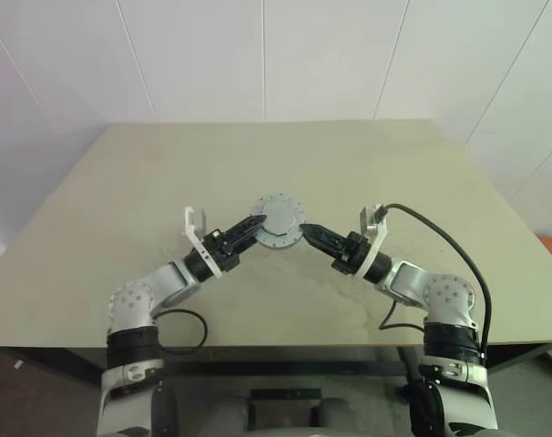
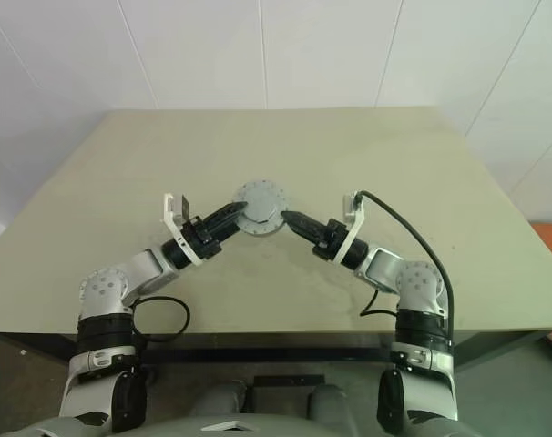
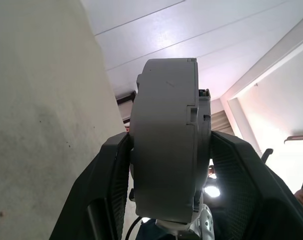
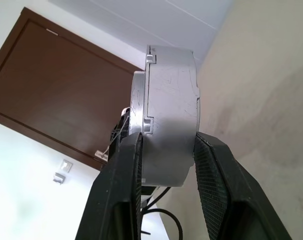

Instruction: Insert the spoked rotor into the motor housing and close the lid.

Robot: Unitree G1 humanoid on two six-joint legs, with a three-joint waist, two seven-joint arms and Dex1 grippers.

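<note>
- While the assembled disc is held above the table (image 1: 121,200), it is gripped from both sides, at the middle of the scene between the two arms.
- The left gripper (image 1: 254,224) is seen closed on the left edge of the motor housing (image 1: 281,219), its black fingers (image 3: 109,195) pressed against the two flat faces of the stack in the left wrist view.
- The right gripper (image 1: 310,231) is seen pinching the right edge of the same stack, with one finger (image 4: 119,195) on each face in the right wrist view.
- The lid (image 3: 164,140) is seen seated on the housing, the two forming one thick grey round body with small notches along the seam.
- From the head camera, a round light-grey face ringed with small dark marks is shown turned upward and toward the camera.
- The spoked rotor cannot be made out; whether it lies inside the closed stack cannot be told.
- The stack is seen edge-on by both wrist cameras, with the beige tabletop running along one side of it.
- A black cable (image 1: 440,238) is seen arching from the right wrist back along the right arm.
- A brown door (image 4: 56,90) is visible behind the stack in the right wrist view.
</note>
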